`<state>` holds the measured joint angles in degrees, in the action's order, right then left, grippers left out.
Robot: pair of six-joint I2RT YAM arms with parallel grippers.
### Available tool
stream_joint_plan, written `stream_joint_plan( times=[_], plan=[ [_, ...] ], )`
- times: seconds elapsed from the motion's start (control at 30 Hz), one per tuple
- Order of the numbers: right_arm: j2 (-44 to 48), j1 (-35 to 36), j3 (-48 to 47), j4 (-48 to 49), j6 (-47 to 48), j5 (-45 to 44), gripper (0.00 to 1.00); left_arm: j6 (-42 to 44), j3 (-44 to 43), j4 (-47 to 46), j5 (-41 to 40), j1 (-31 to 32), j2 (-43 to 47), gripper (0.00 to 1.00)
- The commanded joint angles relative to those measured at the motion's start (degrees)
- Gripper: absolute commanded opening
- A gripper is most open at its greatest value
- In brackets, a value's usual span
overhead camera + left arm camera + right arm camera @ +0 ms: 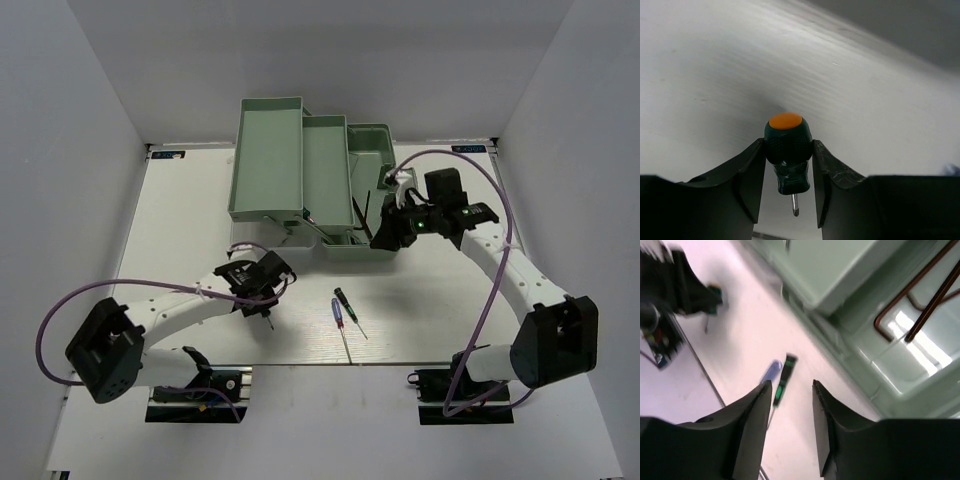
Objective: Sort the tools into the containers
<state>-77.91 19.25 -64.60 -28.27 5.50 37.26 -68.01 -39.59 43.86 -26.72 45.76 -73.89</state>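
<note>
Nearest the bases, the left gripper (pixel 788 170) is clamped on a stubby green-handled screwdriver (pixel 787 145), one finger on each side of the handle; the tool's long axis runs along the gap between them, orange cap facing back toward the wrist and bit pointing down toward the table. Whether it is clear of the table I cannot tell. Just right of it, on the bare table, the blue-handled screwdriver (pixel 771 371) and the black-handled screwdriver (pixel 788 365) lie side by side, shafts toward the near edge. Farther on, the right gripper (pixel 790 392) hangs by the toolbox base (pixel 372 140) with its fingers apart and nothing between them; two reddish hex keys (pixel 932 302) lie in that base. The mint trays (pixel 268 160) lie ahead and right of the held tool – the left arm carries it, so the coming move looks like a forward carry. No writing is legible anywhere.
</note>
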Motion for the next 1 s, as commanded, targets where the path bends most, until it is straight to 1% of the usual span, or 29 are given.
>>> stream_joint_plan(
  times=[0.0, 0.03, 0.07, 0.1, 0.13, 0.17, 0.23, 0.27, 0.3, 0.33, 0.37, 0.4, 0.43, 0.47, 0.5, 0.53, 0.57, 0.6, 0.63, 0.67, 0.7, 0.77, 0.87, 0.97],
  plan=[
    [3.29, 0.35, 3.84, -5.48, 8.12, -0.43, 0.40, 9.97, -7.31, -1.31, 4.29, 1.35, 5.67, 0.00],
    [3.38, 0.53, 4.47, -5.91, 9.08, -2.69, 0.37, 16.18, -8.64, -2.10, 5.53, 2.22, 6.73, 0.00],
    [3.29, 0.70, 5.79, -6.96, 9.79, -4.02, 0.35, 19.11, -11.53, -3.41, 8.58, 3.01, 8.48, 0.00],
    [2.94, 0.97, 5.80, -6.97, 10.40, -4.03, 0.35, 22.45, -13.12, -4.47, 10.18, 3.02, 9.02, 0.00],
    [2.94, 1.23, 6.58, -8.19, 10.93, -4.99, 0.35, 28.22, -14.97, -5.18, 11.85, 3.63, 9.02, 0.00],
    [2.68, 1.76, 7.55, -8.29, 11.55, -5.26, 0.38, 31.07, -19.25, -6.23, 16.30, 3.64, 9.02, 0.00],
    [2.85, 2.20, 9.91, -7.77, 11.73, -6.22, 0.43, 37.12, -24.54, -6.85, 19.76, 4.34, 7.72, 0.00],
    [3.11, 2.64, 10.45, -7.76, 11.73, -6.49, 0.46, 38.72, -27.52, -6.85, 21.34, 4.86, 6.66, 0.00],
    [3.29, 3.51, 11.15, -7.59, 11.82, -6.75, 0.47, 39.61, -34.60, -6.85, 21.36, 4.87, 5.26, 0.00],
    [3.72, 3.87, 11.60, -7.15, 11.73, -7.45, 0.49, 40.58, -38.24, -6.85, 20.84, 4.87, 3.59, 0.00],
    [3.82, 4.13, 13.43, -6.97, 11.47, -7.90, 0.49, 43.28, -42.02, -6.24, 18.48, 4.87, -0.86, 0.00],
    [4.25, 5.44, 13.97, -6.36, 11.03, -8.07, 0.50, 44.53, -49.45, -5.72, 17.33, 4.35, -3.43, 0.00],
    [4.52, 5.71, 15.19, -6.27, 10.77, -9.47, 0.50, 45.32, -52.83, -5.02, 16.27, 3.56, -6.15, 0.00],
    [4.69, 6.15, 16.42, -5.31, 10.33, -9.74, 0.52, 46.29, -58.26, -5.01, 12.35, 3.55, -8.62, 0.00],
    [4.96, 7.46, 17.30, -4.95, 10.24, -10.01, 0.54, 47.17, -60.67, -6.23, 10.74, 2.85, -13.69, 0.00],
    [5.48, 8.00, 17.84, -4.69, 9.45, -11.31, 0.54, 47.87, -63.30, -6.24, 9.94, 1.89, -16.52, 0.00],
    [5.57, 8.78, 18.36, -3.47, 9.01, -11.59, 0.54, 48.49, -69.07, -6.24, 8.37, 0.57, -19.51, 0.00],
    [6.10, 9.31, 18.89, -3.11, 7.96, -12.11, 0.56, 48.50, -72.43, -4.41, 7.66, -0.14, -22.76, 0.00],
    [6.02, 10.10, 19.16, -2.76, 7.34, -12.73, 0.58, 48.50, -75.77, -2.91, 6.69, -0.84, -29.14, 0.00],
    [6.01, 10.98, 19.33, -1.19, 6.90, -13.08, 0.58, 48.50, -81.20, -1.77, 6.07, -1.54, -31.82, 0.00],
    [6.01, 11.51, 19.33, -0.65, 5.85, -13.78, 0.58, 48.50, -83.43, 0.16, 6.07, -2.94, -34.11, 0.00],
    [5.14, 13.53, 19.25, 0.58, 4.79, -14.75, 0.58, 48.50, -86.69, 0.88, 5.19, -4.09, -38.59, 0.00],
    [3.56, 17.05, 18.90, 2.51, 2.60, -17.29, 0.58, 48.50, -86.70, 0.88, 4.48, -6.03, -40.19, 0.00],
    [0.85, 20.64, 17.67, 4.80, 0.75, -19.40, 0.58, 49.11, -86.70, 0.27, 6.76, -7.52, -41.94, 0.01]
  ],
)
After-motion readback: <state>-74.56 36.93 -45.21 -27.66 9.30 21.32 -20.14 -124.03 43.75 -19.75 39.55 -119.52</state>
